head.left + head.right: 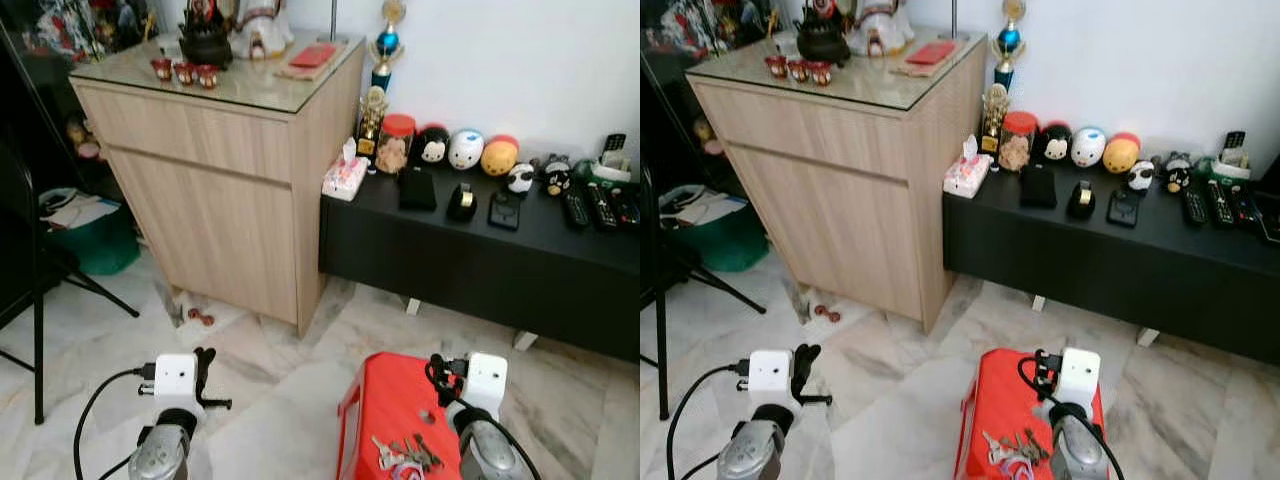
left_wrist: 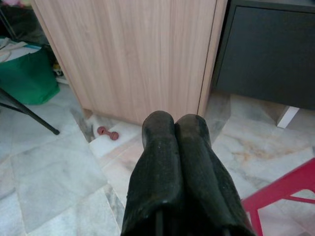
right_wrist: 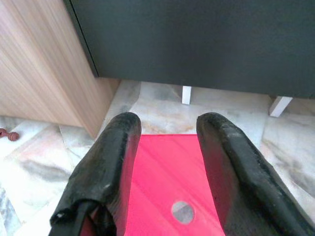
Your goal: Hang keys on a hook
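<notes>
A marble floor [image 1: 270,400] is being shared by a wooden cabinet [image 1: 230,200] and a red stool [image 1: 385,415]. The keys [image 1: 405,455] are being left on the stool, just beside the right gripper [image 3: 167,147], whose fingers are being held apart. The left gripper [image 2: 175,132] is being kept pressed closed over the floor.

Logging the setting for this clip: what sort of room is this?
Probably a home living room: a wooden cabinet beside a low black console holding remotes and round plush toys, over marble floor tiles.
</notes>
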Robot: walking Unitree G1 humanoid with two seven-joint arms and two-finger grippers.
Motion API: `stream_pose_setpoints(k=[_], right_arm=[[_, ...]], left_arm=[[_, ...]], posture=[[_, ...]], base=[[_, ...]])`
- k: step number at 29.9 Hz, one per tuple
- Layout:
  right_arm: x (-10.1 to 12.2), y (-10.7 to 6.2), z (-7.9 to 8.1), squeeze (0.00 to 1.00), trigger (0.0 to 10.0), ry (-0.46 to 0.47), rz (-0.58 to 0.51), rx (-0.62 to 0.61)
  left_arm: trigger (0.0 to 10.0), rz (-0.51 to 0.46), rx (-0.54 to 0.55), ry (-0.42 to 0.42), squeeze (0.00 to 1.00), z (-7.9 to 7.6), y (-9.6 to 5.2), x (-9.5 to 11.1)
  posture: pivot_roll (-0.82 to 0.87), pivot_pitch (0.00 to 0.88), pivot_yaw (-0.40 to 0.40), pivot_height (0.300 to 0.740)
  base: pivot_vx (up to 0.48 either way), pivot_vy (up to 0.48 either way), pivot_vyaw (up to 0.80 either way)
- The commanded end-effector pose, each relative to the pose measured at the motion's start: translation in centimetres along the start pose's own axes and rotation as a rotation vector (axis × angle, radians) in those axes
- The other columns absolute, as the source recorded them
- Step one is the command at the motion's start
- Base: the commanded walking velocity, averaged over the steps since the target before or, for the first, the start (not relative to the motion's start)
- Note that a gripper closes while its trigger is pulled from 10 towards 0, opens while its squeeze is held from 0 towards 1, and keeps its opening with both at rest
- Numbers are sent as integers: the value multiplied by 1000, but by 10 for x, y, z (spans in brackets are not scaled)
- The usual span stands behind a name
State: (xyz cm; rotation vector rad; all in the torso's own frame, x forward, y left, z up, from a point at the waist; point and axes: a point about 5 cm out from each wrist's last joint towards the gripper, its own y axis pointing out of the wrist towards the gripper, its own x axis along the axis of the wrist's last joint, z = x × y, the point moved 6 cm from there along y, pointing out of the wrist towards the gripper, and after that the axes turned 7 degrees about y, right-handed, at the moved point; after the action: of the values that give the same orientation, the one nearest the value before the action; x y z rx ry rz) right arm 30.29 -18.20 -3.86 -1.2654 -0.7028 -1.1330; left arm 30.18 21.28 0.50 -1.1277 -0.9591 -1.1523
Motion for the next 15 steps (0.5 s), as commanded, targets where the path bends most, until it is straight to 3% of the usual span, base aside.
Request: stream_pose_setpoints(k=[1,15], right_arm=[[3,1,-1,0,10000,-4,-12,5],[3,4,-7,0,10000,-9,-13,-13]], left_arm=[[10000,3,1,-16,0,0,1,0],[10000,1,-3,-21,0,-3,3,2]], posture=[[152,0,-36,661],[151,0,-36,661]], base=[[0,0,0],[0,0,0]])
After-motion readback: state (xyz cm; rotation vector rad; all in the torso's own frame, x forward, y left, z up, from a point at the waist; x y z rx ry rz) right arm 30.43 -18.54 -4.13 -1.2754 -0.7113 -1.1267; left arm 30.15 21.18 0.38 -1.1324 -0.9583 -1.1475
